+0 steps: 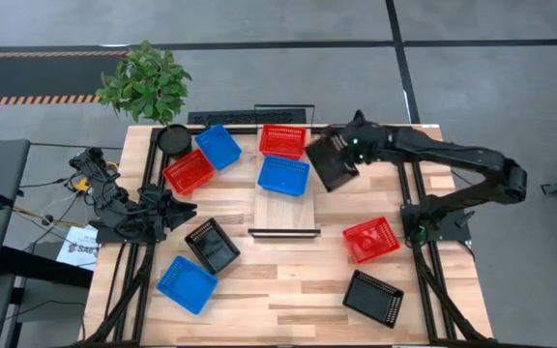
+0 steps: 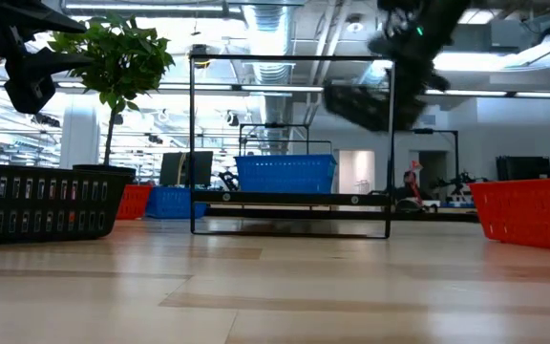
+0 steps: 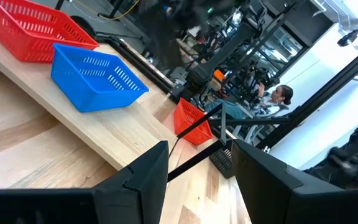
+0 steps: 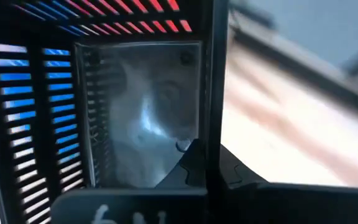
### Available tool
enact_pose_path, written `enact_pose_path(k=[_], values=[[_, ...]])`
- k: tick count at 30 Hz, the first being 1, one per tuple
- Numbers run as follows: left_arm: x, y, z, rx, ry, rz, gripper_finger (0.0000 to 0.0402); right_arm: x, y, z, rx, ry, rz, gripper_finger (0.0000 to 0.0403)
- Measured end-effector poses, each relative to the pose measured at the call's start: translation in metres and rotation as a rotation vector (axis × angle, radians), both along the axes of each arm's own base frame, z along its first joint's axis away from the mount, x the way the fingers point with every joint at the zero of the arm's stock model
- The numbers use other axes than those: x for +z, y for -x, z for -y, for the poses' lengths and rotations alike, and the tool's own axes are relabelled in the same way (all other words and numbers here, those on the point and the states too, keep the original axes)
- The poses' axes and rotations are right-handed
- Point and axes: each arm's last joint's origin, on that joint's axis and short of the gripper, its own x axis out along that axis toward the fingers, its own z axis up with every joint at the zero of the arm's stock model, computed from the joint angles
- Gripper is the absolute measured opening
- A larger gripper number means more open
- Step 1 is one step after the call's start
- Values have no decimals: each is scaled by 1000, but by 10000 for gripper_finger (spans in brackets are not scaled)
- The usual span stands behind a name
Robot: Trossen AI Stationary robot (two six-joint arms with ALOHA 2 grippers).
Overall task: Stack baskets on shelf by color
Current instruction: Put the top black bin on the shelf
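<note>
My right gripper point(image 1: 349, 155) is shut on a black basket point(image 1: 331, 160), held in the air just right of the shelf point(image 1: 285, 213); the low view shows this basket point(image 2: 366, 100) high up and tilted. A red basket point(image 1: 283, 141) and a blue basket point(image 1: 283, 176) stand on the shelf plank. On the tabletop stand a blue basket point(image 1: 219, 145), a red one point(image 1: 189, 171), a black one point(image 1: 211, 244), a blue one point(image 1: 187, 283), a red one point(image 1: 370, 239) and a black one point(image 1: 373, 297). My left gripper point(image 1: 184, 211) waits open at the table's left, touching nothing. My right gripper holds the black basket by one side wall point(image 4: 210, 93), pinched at its rim, with one finger inside the basket and one outside. The basket is lifted clear of the table and tilted, its open side turned toward the gripper.
A round black pot point(image 1: 173, 138) with a green plant point(image 1: 145, 82) stands at the far left corner. The shelf's thin black frame point(image 2: 289, 59) rises above the plank. Cables point(image 1: 90, 174) lie off the table's left edge. Bare wood shows along the near middle point(image 1: 288, 290).
</note>
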Motion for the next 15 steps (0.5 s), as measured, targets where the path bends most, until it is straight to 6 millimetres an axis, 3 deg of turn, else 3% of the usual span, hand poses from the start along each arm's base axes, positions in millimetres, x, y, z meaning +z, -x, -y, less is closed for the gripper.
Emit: enact_pose_path(k=[3,7,15], values=[[0,0,0,0,-6,-1,167,18,-20,0,75,80,114,5],[0,0,0,1,-6,-1,167,24,-58,-1,203,136,174,4],[0,0,0,1,-3,0,167,9,-135,-14,530,142,69,3]])
